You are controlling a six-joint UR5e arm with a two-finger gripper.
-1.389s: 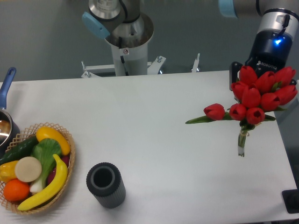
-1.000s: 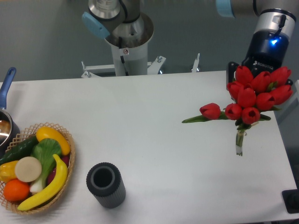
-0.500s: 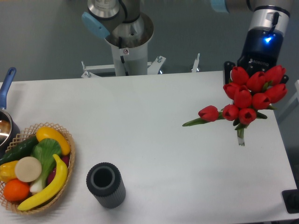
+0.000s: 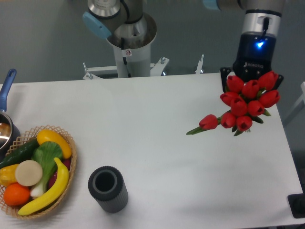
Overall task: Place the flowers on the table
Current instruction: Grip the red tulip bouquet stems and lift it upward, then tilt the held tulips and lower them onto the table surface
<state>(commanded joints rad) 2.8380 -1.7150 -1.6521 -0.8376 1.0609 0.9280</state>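
Black two-finger gripper (image 4: 249, 80) with blue status light sits directly behind the bunch of red tulip buds with green stems (image 4: 244, 105); fingers hidden by blooms, can't tell if they're clamped. Bunch is in front of and below the gripper, over the right end of the large white matte tabletop (image 4: 157, 143). Far left of the gripper: dark grey ribbed cylinder cup (image 4: 108, 189), wicker basket of fruit and vegetables (image 4: 66, 191).

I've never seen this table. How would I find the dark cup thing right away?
Start at the big white table and look along its near edge, toward the left. Just right of the wicker basket of fruit and vegetables stands the cup, upright with its round mouth open. It is the only dark grey, ribbed thing there; everything beside it is brightly coloured.
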